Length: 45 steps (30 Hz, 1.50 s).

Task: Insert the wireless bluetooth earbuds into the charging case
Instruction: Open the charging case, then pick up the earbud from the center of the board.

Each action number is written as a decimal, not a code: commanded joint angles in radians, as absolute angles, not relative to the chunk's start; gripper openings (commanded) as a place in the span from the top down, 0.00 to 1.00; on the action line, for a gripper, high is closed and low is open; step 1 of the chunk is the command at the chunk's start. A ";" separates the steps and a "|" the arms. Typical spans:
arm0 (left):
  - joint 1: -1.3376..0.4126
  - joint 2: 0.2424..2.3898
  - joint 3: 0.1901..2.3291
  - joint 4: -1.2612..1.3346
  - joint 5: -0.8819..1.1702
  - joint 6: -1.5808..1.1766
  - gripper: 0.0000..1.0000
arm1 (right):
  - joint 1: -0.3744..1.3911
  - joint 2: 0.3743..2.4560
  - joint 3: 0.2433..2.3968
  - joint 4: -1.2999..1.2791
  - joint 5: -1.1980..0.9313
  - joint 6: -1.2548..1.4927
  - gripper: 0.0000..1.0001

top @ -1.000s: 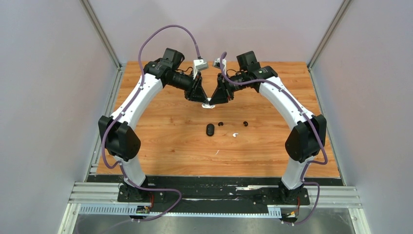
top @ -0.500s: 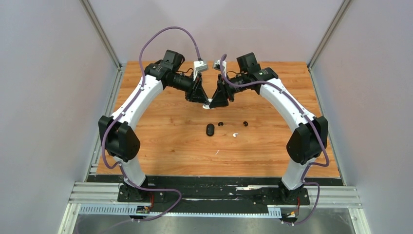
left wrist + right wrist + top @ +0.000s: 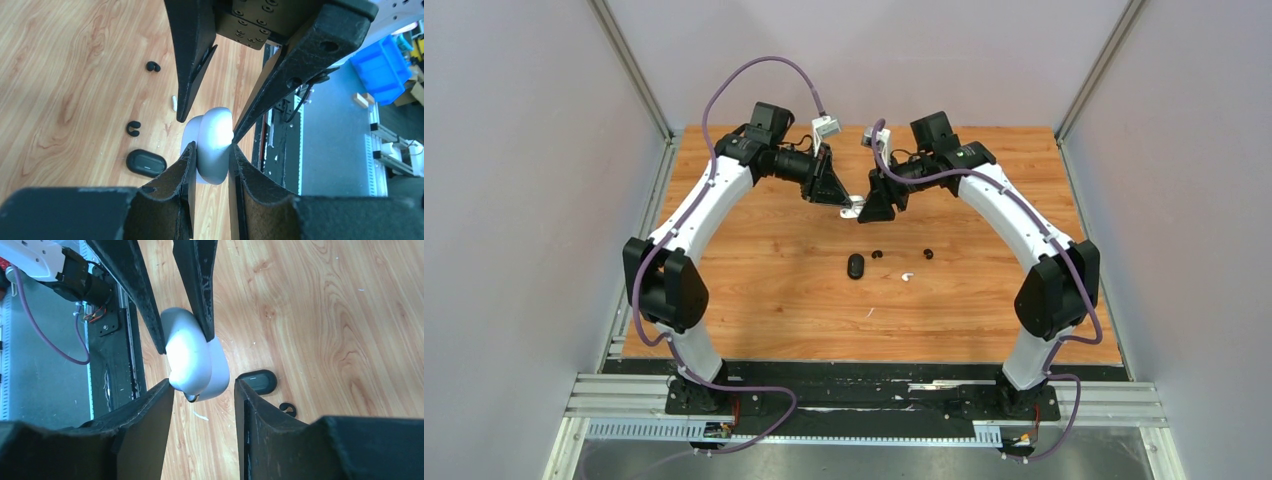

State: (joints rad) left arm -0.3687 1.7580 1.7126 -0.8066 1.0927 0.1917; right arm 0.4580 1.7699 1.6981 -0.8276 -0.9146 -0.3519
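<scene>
The left gripper (image 3: 211,150) is clenched on the white charging case (image 3: 214,135), its two fingers (image 3: 186,165) pressed against the rounded sides; the case is held above the table (image 3: 754,290), at the far middle of the board, between the two wrists.

From the top view the left gripper (image 3: 839,198) and the right gripper (image 3: 871,208) meet nose to nose over the white charging case (image 3: 854,210). The right gripper (image 3: 202,387) is spread wide, its jaws standing either side of the case; its left finger lies just at the shell and the other stands a little apart from it.

The white charging case (image 3: 192,357) shows two rounded halves, one behind the other; whether the lid is fully open I cannot tell; any lettering on it is too small to read.

Below, on the wood, lies the black case (image 3: 855,266), shut and flat; a pale sheen shows on its lid (image 3: 146,163), with no mark clear enough to read. Just beside it sits one black earbud (image 3: 876,253); the other black earbud (image 3: 927,254) lies well to its right. A white earbud (image 3: 908,276) rests between them and slightly nearer the arm bases, apart from both. A tiny white fleck (image 3: 870,312) lies nearer still, below the black case.
</scene>
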 commanded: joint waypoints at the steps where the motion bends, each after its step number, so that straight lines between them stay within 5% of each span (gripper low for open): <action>1: -0.358 1.731 1.712 -0.757 1.203 0.101 1.00 | 0.465 1.723 1.690 -0.799 -0.846 -0.384 0.53; 12: -0.347 1.761 1.706 -0.779 1.250 0.076 1.00 | 0.465 1.720 1.680 -0.772 -0.754 -0.366 0.51; 24: -0.306 1.772 1.698 -0.719 1.244 -0.032 1.00 | 0.413 1.498 1.570 -0.853 -0.895 -0.471 0.39; 33: -0.294 1.735 1.654 -0.714 1.191 -0.052 1.00 | 0.400 1.443 1.175 -0.871 -0.742 -0.957 0.62; 45: -0.274 1.699 1.640 -0.773 1.031 -0.007 1.00 | 0.454 1.654 1.113 -0.678 -0.480 -1.083 0.64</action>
